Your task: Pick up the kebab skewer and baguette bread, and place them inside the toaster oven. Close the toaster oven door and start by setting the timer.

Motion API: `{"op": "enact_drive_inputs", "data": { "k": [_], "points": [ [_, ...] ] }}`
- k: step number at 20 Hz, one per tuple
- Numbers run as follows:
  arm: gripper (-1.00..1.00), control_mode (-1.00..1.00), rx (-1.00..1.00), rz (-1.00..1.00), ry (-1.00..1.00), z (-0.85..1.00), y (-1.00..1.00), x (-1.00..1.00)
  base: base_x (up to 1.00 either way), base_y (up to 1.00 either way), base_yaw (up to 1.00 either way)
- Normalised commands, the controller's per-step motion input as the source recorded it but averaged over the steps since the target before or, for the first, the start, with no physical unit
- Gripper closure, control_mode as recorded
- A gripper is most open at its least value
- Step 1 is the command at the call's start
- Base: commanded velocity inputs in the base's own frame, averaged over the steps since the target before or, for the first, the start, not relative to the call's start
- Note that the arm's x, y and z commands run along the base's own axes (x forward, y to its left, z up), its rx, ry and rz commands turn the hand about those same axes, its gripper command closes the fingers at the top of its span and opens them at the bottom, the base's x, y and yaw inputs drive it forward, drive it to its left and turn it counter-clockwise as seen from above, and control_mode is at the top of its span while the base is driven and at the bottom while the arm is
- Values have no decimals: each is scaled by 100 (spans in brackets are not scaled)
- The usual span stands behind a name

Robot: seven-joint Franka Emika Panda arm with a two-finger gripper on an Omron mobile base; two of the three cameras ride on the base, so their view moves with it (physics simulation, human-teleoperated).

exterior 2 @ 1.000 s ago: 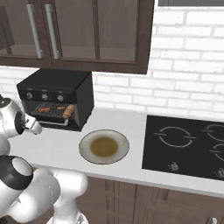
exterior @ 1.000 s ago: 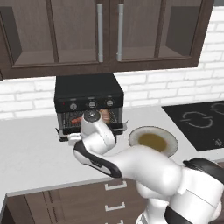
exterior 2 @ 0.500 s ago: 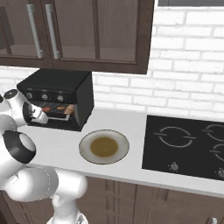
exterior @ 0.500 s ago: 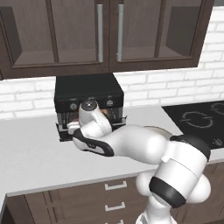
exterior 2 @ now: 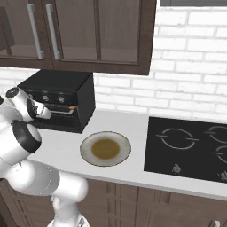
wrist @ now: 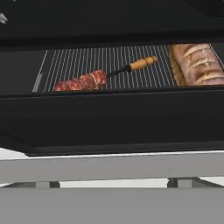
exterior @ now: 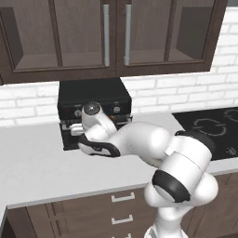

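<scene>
The gripper (wrist: 113, 183) is spread wide and empty, low before the oven (exterior: 93, 100) on the desk (exterior: 37, 162). Just ahead hangs the door (wrist: 109, 120), seemingly part-lowered. Behind it on the rack lie the skewer (wrist: 94, 78) and, right, the bread (wrist: 197, 63). The door is stiff, hinged and smooth: best pushed up under its free edge.

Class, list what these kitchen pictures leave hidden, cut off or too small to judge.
- Toaster oven: in the left base view the arm covers much of its front and opening.
- Baguette bread: its right end is cut off by the hand view's edge.
- Knobs: too small in the right base view to read any setting.
- Gripper: the finger tips don't show in the hand view.
</scene>
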Motion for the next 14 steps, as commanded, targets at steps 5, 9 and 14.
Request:
{"op": "enact_drive_inputs", "data": {
  "k": [5, 9, 14],
  "points": [
    [-100, -100, 0, 0, -5, -20, 0, 53, 0, 0, 0],
    [-100, -100, 0, 0, -5, 0, 0, 53, 0, 0, 0],
    [-100, -100, 0, 0, -3, 0, 0, 36, 0, 0, 0]
  ]
}}
